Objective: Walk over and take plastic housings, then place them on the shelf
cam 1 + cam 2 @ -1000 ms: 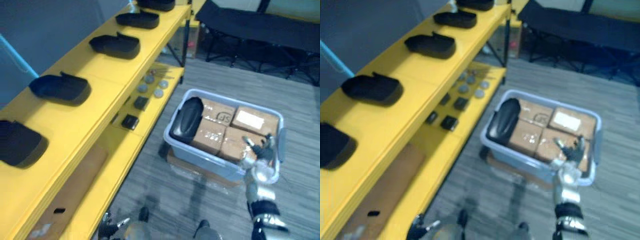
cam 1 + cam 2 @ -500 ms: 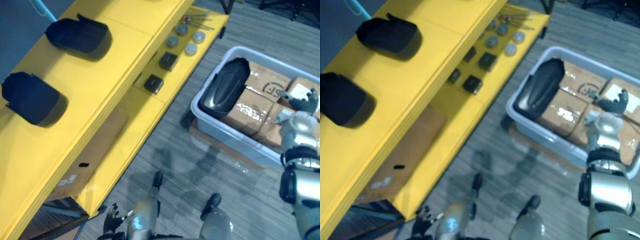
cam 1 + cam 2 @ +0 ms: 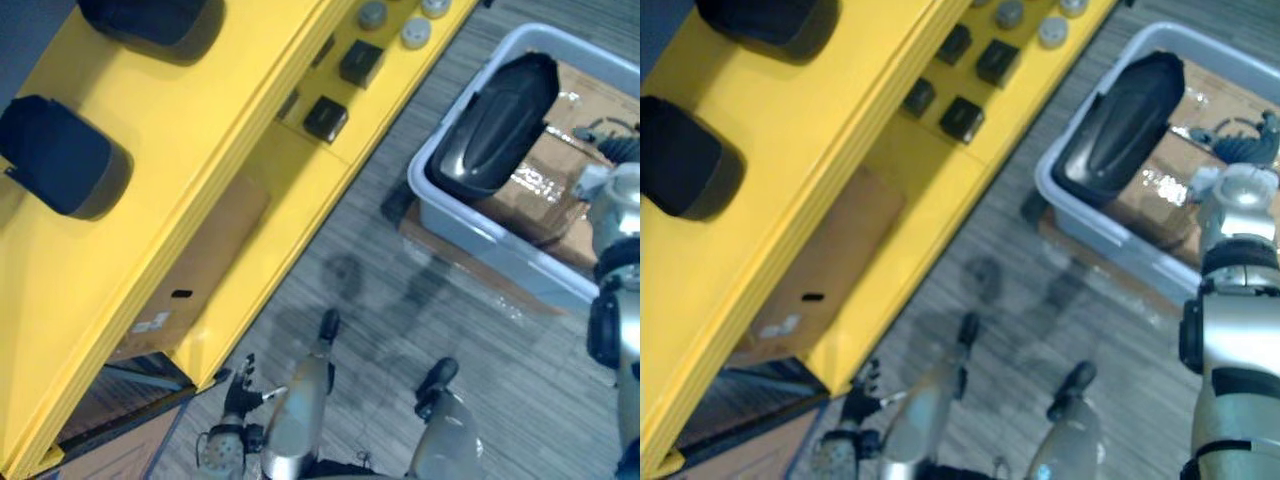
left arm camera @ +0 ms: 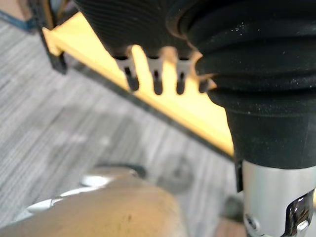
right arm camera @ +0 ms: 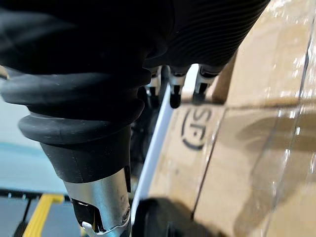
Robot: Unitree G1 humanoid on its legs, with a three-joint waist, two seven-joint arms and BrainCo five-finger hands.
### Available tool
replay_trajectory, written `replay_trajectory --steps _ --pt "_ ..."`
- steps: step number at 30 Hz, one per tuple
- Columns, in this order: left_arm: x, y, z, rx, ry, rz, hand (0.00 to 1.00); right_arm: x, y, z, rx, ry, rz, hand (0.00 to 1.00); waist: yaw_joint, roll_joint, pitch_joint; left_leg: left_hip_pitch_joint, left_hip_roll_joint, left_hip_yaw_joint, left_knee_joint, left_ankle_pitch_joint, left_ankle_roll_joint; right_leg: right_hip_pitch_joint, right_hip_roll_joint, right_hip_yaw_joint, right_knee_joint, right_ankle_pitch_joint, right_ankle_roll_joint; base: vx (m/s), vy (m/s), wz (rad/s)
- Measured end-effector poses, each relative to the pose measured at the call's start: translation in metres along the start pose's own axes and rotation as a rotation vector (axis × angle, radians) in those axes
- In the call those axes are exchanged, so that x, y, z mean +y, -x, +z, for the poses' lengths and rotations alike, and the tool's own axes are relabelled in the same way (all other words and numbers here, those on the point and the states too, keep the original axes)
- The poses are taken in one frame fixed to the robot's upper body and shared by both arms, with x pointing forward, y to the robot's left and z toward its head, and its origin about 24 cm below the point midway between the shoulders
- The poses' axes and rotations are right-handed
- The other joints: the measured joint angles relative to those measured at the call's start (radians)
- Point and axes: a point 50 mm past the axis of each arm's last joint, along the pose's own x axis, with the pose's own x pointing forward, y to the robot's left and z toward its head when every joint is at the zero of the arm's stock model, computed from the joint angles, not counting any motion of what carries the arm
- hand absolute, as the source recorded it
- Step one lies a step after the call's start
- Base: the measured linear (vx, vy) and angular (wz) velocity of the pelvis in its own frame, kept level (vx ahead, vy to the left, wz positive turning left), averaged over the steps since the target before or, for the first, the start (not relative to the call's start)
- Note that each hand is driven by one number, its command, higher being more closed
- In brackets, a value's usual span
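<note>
R hand (image 3: 1238,150) hangs over the cardboard boxes (image 3: 545,195) in the grey tote (image 3: 470,225), fingers (image 5: 175,94) loosely spread & holding nothing; can't tell if the tips touch a box. Box under it carries dark print + clear tape, and in the R wrist view the fingers point down across that print. Just beside the hand, apart from it: one black plastic housing (image 3: 495,125), tilted, lying along the tote's shelf-side wall, propped on the boxes. Tote sits on the grey floor (image 3: 380,290) on a flat brown sheet (image 3: 470,268), near the yellow shelf (image 3: 200,130).

L hand (image 3: 238,388) is low by the shelf's bottom corner, fingers (image 4: 156,79) straight & apart, empty; yellow shelf edge shows past them in the L wrist view.

Shelf top level: 2 more black housings (image 3: 60,155) (image 3: 150,20), well apart, set back from the front edge. Lower level: small black blocks (image 3: 326,118) (image 3: 360,62) near the front edge, grey round discs (image 3: 412,33) further along. Same level: flat cardboard (image 3: 200,270) w/ a small white label (image 3: 150,323) & a black mark, print too small to make out
</note>
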Motion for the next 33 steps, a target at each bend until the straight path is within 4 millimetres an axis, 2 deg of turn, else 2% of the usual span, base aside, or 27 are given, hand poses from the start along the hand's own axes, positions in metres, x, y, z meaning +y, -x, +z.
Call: replay_trajectory --steps 3,5,10,12,13,17,20,22,26,33 --pt "-0.003 -0.002 0.003 -0.009 -0.002 -0.005 0.0 0.004 0.0 0.003 -0.003 0.023 0.035 0.0 0.017 0.013 0.009 -0.035 0.002 -0.002 0.028 -0.008 0.001 -0.02 0.005 -0.001 -0.004 0.009 0.0 -0.05 0.004 0.0" --pt "-0.003 -0.003 0.004 -0.012 -0.003 -0.007 0.0 0.005 0.0 -0.001 0.009 0.049 0.044 0.0 0.029 0.013 0.009 -0.051 0.002 -0.004 0.042 -0.013 0.003 -0.026 0.006 -0.003 -0.004 0.014 0.006 -0.01 0.002 0.02" --pt "-0.004 -0.004 0.005 -0.006 0.024 -0.003 0.0 0.011 0.0 0.008 0.015 0.073 0.056 0.0 0.046 0.013 0.009 -0.055 -0.001 -0.005 0.043 -0.014 0.004 -0.029 0.004 -0.004 -0.004 0.014 0.006 0.0 0.001 0.01" --pt "-0.004 -0.004 0.005 -0.005 0.031 -0.003 0.0 0.01 0.0 0.005 0.044 0.093 0.053 0.0 0.049 0.013 0.009 -0.059 -0.001 -0.006 0.047 -0.016 0.006 -0.03 0.004 -0.006 -0.004 0.01 0.0 -0.02 0.0 0.02" --pt "-0.004 -0.004 0.005 -0.005 0.029 -0.005 0.0 0.01 0.0 0.002 0.069 0.106 0.051 1.0 0.05 0.016 0.007 -0.071 -0.001 -0.01 0.064 -0.023 0.007 -0.033 0.005 -0.01 -0.003 0.01 -0.001 -0.03 0.004 0.04" --pt "-0.004 -0.004 0.005 -0.004 0.028 -0.004 0.0 0.006 -0.001 0.001 0.126 0.13 0.038 1.0 0.052 0.016 0.007 -0.1 -0.005 -0.017 0.091 -0.033 0.01 -0.047 0.002 -0.015 0.004 0.01 0.001 -0.03 0.016 0.04" --pt "-0.004 -0.005 0.005 0.001 0.039 0.002 0.0 -0.007 -0.002 -0.003 0.234 0.176 0.037 1.0 0.06 0.016 0.007 -0.102 -0.008 -0.018 0.101 -0.039 0.012 -0.045 -0.001 -0.016 0.007 0.01 0.002 0.0 0.0 0.0" --pt "-0.004 -0.005 0.005 0.008 0.043 0.005 0.0 -0.011 0.0 -0.008 0.302 0.186 0.051 1.0 0.064 0.017 0.006 -0.102 -0.009 -0.018 0.102 -0.041 0.013 -0.044 -0.001 -0.016 0.007 0.01 0.002 0.0 0.0 0.0" --pt "-0.006 -0.006 0.005 0.014 0.043 0.005 0.0 -0.017 0.005 -0.03 0.474 0.235 0.067 1.0 0.077 0.025 0.001 -0.106 -0.01 -0.021 0.103 -0.044 0.017 -0.043 -0.001 -0.021 0.006 0.009 0.003 0.0 0.001 0.01" --pt "-0.007 -0.006 0.004 0.035 0.078 0.01 0.0 -0.027 0.006 -0.024 0.525 0.317 0.048 1.0 0.084 0.025 0.001 -0.12 -0.022 -0.029 0.109 -0.045 0.019 -0.042 -0.011 -0.037 -0.002 0.013 0.008 0.0 0.012 0.06"
